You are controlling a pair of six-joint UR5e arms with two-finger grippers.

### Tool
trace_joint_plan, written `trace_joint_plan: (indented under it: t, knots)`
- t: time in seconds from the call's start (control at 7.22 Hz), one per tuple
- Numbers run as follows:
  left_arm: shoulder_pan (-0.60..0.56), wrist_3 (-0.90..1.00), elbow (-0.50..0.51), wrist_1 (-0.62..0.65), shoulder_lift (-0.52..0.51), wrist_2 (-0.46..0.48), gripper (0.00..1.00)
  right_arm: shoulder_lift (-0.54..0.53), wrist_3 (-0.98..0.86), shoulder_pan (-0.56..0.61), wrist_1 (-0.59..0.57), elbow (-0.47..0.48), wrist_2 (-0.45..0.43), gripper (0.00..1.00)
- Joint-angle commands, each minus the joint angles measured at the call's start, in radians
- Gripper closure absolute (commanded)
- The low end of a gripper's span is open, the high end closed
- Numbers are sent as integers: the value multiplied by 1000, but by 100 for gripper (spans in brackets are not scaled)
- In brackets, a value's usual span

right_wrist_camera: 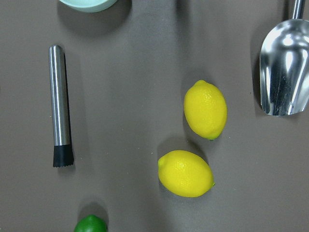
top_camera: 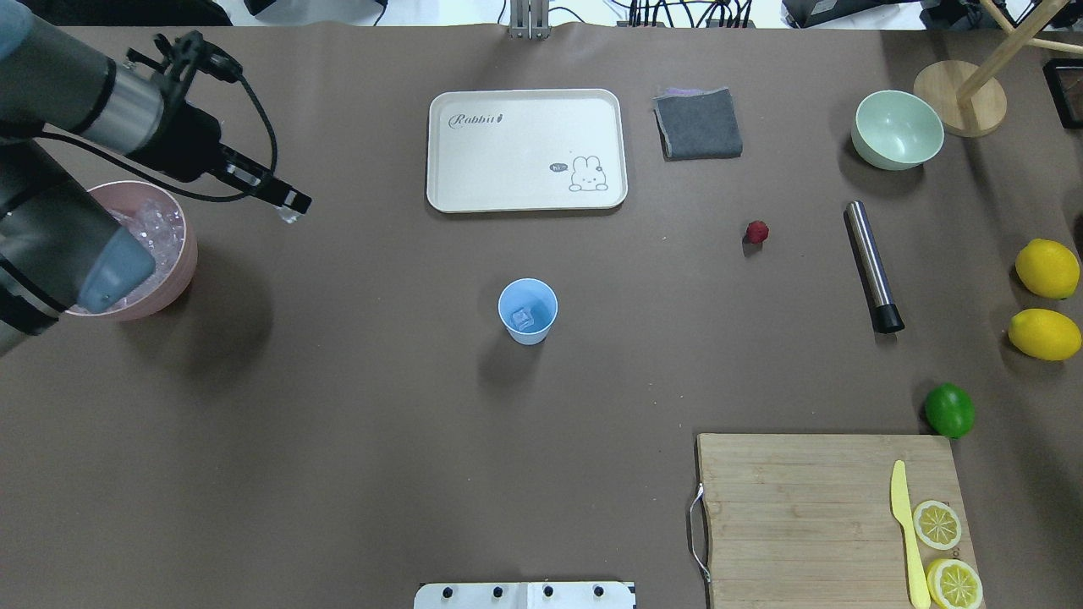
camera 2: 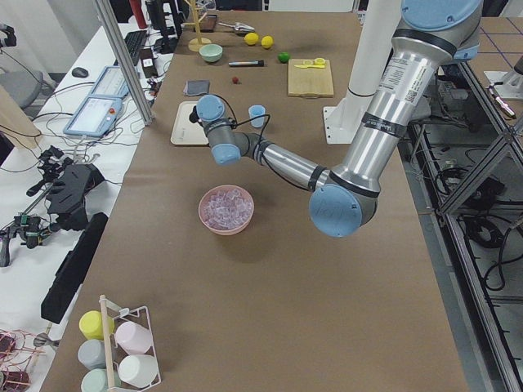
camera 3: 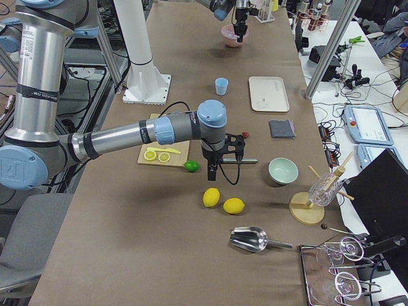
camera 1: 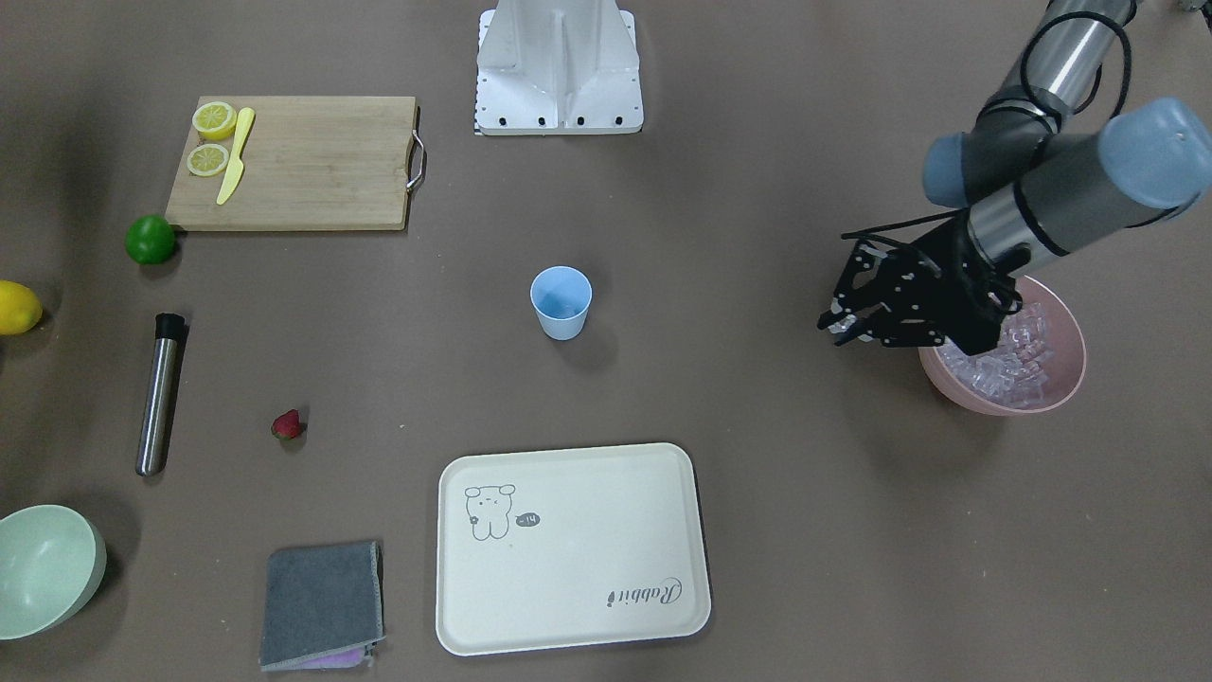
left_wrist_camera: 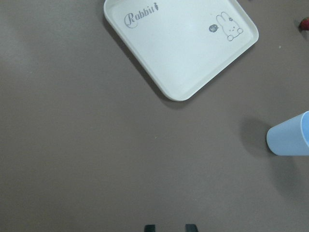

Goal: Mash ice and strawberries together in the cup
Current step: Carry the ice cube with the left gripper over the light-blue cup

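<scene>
The light blue cup stands upright mid-table with one ice cube inside. More ice fills the pink bowl at the robot's left. My left gripper hangs above the table just beyond that bowl, on the cup's side, shut on a small clear ice cube. In the left wrist view only its fingertips show. The strawberry lies alone on the table to the right. My right gripper shows only in the exterior right view, above the lime; it is wide open.
A cream tray lies beyond the cup. A steel muddler, green bowl, grey cloth, lime and two lemons sit at the right. A cutting board holds lemon slices and a yellow knife.
</scene>
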Motion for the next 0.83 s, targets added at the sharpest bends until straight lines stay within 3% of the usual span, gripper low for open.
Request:
trace_joint_plan:
  t: [0.0, 0.28, 0.69]
  knots:
    - [138, -131, -58, -1, -30, 188, 100, 0, -1, 0, 0, 2, 0, 0]
    - [256, -254, -75, 1, -70, 343, 100, -2, -2, 1, 0, 6, 0, 0]
    - [393, -363, -91, 4, -121, 501, 100, 1, -1, 0, 0, 8, 0, 0]
